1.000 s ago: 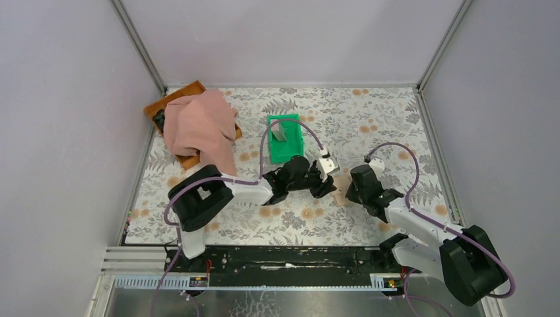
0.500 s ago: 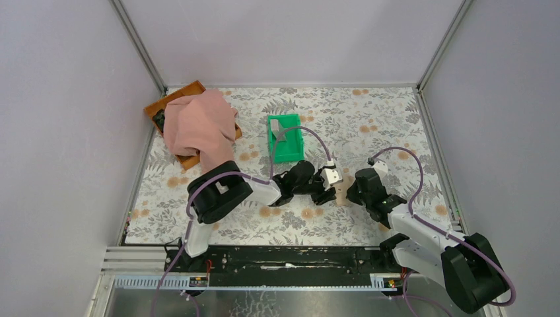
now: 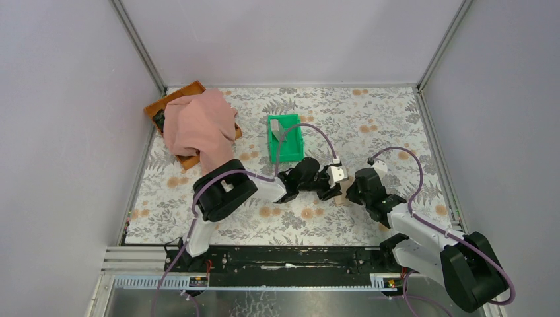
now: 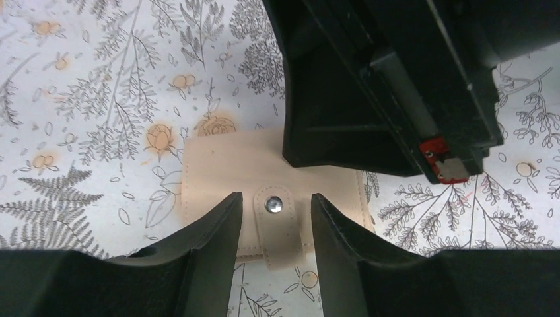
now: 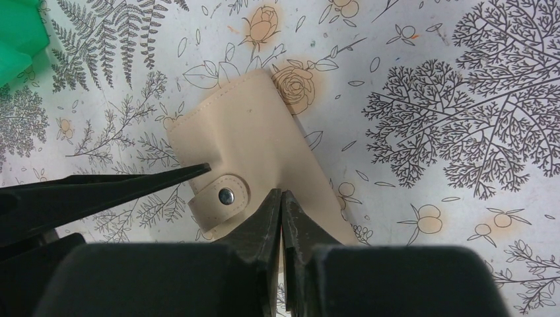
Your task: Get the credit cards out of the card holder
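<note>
The card holder (image 4: 218, 168) lies closed on the floral table, beige, its strap (image 4: 280, 231) snapped shut by a metal stud. My left gripper (image 4: 276, 211) is open, one finger on each side of the strap, low over the holder's near edge. My right gripper (image 5: 282, 195) is shut, nothing between its tips, which rest on the holder (image 5: 244, 132) beside the stud. From above, the two grippers (image 3: 332, 187) (image 3: 354, 191) meet over the holder (image 3: 340, 197). The credit cards are hidden in the closed holder.
A green bin (image 3: 285, 140) stands just behind the left arm with a thin grey piece (image 3: 277, 129) leaning inside. At the back left a pink cloth (image 3: 200, 124) drapes over a wooden tray (image 3: 160, 104). A left finger (image 5: 99, 191) crosses the right wrist view.
My left gripper has moved down and now stands over the holder's strap. The right gripper has stayed shut on the holder's top.
</note>
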### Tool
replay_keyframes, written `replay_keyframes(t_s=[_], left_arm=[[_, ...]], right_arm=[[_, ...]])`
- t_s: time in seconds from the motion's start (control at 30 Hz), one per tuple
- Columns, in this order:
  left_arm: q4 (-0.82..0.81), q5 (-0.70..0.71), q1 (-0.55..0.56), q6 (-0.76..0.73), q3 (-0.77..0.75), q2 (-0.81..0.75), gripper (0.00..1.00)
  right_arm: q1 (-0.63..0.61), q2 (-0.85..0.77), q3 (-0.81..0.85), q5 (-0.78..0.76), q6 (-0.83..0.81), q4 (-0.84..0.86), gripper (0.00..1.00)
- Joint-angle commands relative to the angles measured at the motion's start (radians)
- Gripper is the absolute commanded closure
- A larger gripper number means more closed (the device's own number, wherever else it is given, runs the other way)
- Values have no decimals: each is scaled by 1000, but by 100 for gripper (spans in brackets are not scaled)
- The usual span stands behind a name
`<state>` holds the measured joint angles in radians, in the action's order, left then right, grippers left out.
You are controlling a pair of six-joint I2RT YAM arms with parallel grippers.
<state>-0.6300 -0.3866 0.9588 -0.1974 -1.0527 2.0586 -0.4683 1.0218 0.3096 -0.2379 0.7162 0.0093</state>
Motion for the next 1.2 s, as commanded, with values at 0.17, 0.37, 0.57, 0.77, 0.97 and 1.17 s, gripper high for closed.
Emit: replay_keyframes(t_s=[0.17,0.37,0.57,0.77,0.97,1.17], left_arm=[[30,-29,-2,-15,23,11,49],[101,-34,-2,-25,3,51,58],[168,-41,-2,-42,-27,76,74],[180,-31,-3,-35,-24,88,100],[136,-17,-15,23,3,49,100],[51,-28,-46,101,75,-74,100]], right_arm=[[2,10,-11,55,14,-45,91],[2,4,-14,57,11,-45,91],[3,-15,-23,51,8,-41,91],[3,-23,-25,51,10,-41,91],[3,-29,-30,50,11,-41,91],[2,-28,-28,52,10,-41,91]])
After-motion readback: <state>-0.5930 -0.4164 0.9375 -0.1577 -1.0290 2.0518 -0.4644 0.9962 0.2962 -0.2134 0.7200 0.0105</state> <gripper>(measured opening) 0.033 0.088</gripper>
